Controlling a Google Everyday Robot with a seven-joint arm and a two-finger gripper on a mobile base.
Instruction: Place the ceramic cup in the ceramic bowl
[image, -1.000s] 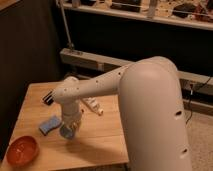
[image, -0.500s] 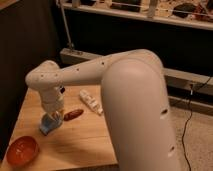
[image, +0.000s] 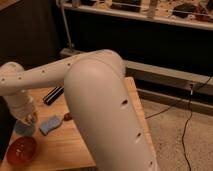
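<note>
Wooden tabletop (image: 55, 145), near its left edge: the tool (image: 27, 119) is clenched on the ceramic cup (image: 23, 129) (standing straight, long side up and down), just behind the ceramic bowl (image: 21, 151).

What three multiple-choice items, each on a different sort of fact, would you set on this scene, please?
1. Where is the bowl?
A. On the table, at the picture's lower left
B. On a chair
C. In a drawer

2. What colour is the sponge?
A. Green
B. White
C. Light blue

3. What state is the gripper in?
A. Open above the sponge
B. Shut on the cup
C. Out of view

Answers:
1 A: the bowl rests on the wood near the table's corner.
2 C: the flat block beside the cup is pale blue.
3 B: the gripper, at the picture's left just beyond the bowl, is closed around the cup.
</note>
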